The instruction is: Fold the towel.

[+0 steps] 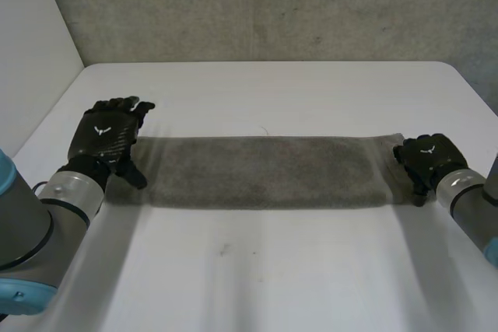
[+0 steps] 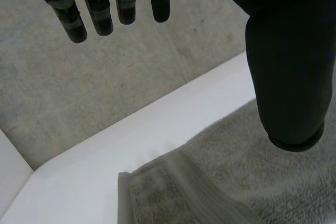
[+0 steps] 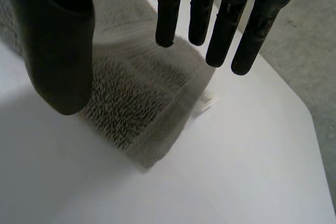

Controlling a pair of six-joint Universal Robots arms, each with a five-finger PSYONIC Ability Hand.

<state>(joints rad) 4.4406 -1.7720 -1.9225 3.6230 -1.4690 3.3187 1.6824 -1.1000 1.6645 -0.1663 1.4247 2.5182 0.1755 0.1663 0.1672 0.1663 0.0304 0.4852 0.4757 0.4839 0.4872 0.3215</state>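
White table — grey towel flat

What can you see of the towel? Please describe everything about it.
The towel is grey, with a soft looped pile like terry cloth. It lies flat on the white table, folded in layers into a long narrow strip. Its short ends have a flatter woven band, and a small white label sticks out at the right end. The left robot hand is over its left end, the right robot hand over its right end, both with straight fingers; whether they touch it I cannot tell.
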